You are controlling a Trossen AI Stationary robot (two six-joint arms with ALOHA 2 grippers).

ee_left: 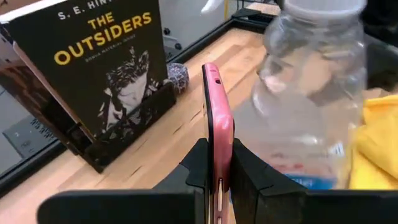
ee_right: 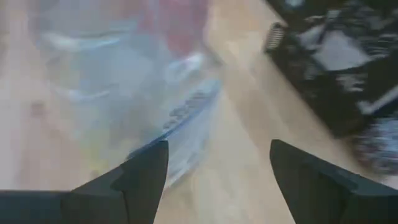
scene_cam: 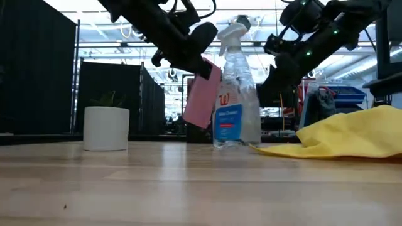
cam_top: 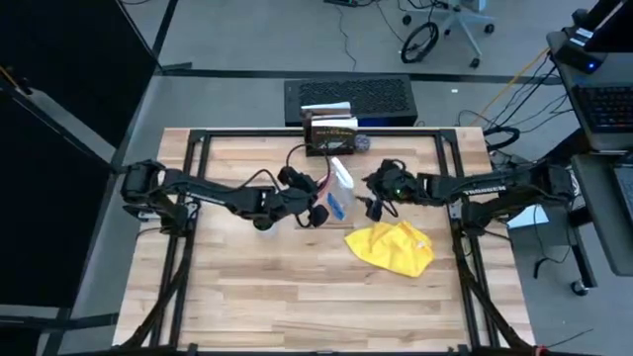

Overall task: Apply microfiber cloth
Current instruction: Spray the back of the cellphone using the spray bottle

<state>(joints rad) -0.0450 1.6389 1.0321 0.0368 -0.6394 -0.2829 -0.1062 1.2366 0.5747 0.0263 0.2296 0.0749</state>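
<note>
The yellow microfiber cloth (cam_top: pixel 391 247) lies crumpled on the table's right half, also visible in the low view (scene_cam: pixel 348 135). No gripper touches it. My left gripper (cam_top: pixel 316 211) is shut on a pink-cased phone (scene_cam: pixel 202 94) just left of an upright clear spray bottle (scene_cam: pixel 235 94) with a blue label. My right gripper (ee_right: pixel 217 168) is open with nothing between its fingers. It hovers on the bottle's right side (cam_top: pixel 374 204), above the table and just beyond the cloth's far edge. My left gripper pinches the phone's two flat faces between its fingers at one end (ee_left: pixel 216 163). The phone stands on edge between them, its thin side toward the wrist camera. In the low view it hangs slanted below the gripper, lifted clear of the table.
A book, "The Outsiders" (ee_left: pixel 93 68), stands in a black holder at the table's far middle. A white cup (scene_cam: pixel 106 128) sits on the table to the left. A small patterned ball (ee_left: pixel 178 77) lies beside the holder. Bare wood fills the near half.
</note>
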